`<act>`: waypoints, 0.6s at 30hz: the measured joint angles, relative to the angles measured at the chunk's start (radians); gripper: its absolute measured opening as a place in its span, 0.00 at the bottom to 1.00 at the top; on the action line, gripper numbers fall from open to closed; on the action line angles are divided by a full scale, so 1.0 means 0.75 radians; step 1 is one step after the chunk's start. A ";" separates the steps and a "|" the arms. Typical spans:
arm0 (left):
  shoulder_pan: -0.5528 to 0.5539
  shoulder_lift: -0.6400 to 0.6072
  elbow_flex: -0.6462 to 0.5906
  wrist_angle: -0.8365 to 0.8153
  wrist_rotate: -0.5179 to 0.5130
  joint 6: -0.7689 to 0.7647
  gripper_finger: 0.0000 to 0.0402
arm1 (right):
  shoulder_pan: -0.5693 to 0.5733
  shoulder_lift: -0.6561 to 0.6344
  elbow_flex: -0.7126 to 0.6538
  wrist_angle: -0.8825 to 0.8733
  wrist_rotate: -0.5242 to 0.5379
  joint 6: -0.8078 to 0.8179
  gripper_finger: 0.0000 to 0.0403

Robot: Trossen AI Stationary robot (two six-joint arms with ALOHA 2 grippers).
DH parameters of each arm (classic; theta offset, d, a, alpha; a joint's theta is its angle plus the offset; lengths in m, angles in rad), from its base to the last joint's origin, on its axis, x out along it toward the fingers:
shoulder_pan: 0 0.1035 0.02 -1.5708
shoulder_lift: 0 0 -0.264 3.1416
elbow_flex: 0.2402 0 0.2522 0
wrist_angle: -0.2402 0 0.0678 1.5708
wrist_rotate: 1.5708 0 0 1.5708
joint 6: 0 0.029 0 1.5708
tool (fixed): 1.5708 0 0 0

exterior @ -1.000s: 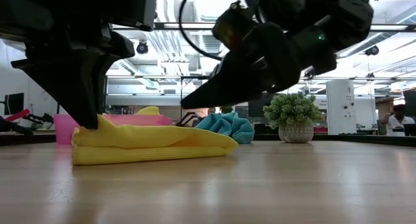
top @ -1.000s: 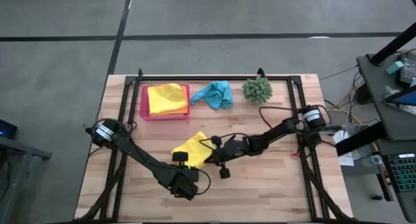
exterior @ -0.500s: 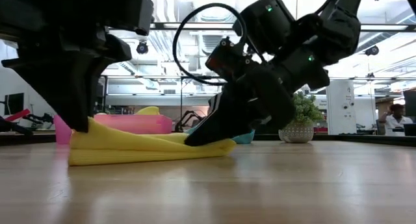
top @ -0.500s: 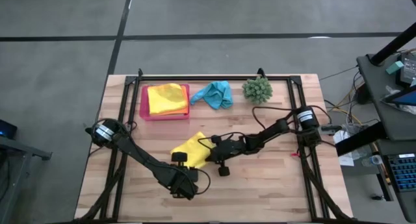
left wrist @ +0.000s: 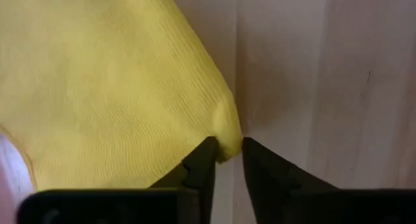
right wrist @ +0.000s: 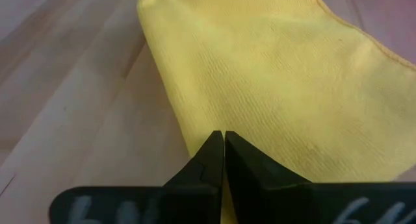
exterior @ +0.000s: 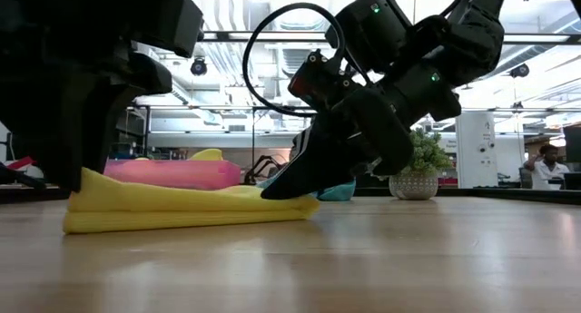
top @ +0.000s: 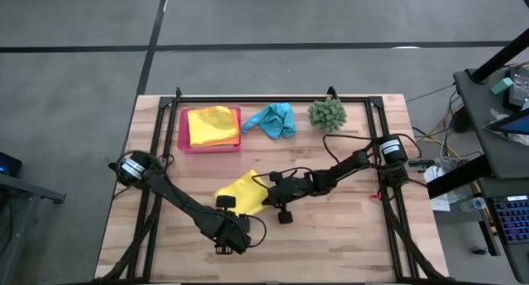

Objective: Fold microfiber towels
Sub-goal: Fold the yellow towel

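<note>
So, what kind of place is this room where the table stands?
Probably a robotics lab or workshop. The wooden table stands on a bare concrete floor, a side desk beside it is crowded with cables and equipment, and the low view shows exposed ceiling pipes and a person seated far behind.

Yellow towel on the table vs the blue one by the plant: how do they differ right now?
The yellow towel lies flat and folded over mid-table; the blue towel sits crumpled in a heap near the far edge. The left gripper and right gripper are both at the yellow towel's edges; nothing touches the blue towel. Both rest on the bare wooden table, outside the pink tray.
</note>
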 joint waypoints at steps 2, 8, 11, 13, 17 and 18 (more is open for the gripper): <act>0.001 -0.006 0.000 -0.021 0.007 -0.008 0.20 | 0.000 -0.019 -0.001 -0.028 0.000 0.000 0.02; 0.000 -0.056 0.000 -0.119 0.088 -0.037 0.29 | 0.000 -0.076 -0.001 -0.114 0.000 -0.004 0.02; 0.000 -0.095 0.003 -0.177 0.138 -0.037 0.29 | 0.000 -0.088 -0.001 -0.143 0.000 -0.017 0.02; 0.000 -0.125 0.006 -0.211 0.137 -0.062 0.29 | 0.000 -0.093 -0.002 -0.141 0.000 -0.029 0.02; 0.001 -0.177 -0.004 -0.225 -0.001 -0.136 0.29 | -0.012 -0.109 -0.002 -0.138 0.000 -0.066 0.02; 0.002 -0.181 -0.008 -0.220 -0.076 -0.156 0.29 | -0.018 -0.113 -0.002 -0.120 0.001 -0.070 0.02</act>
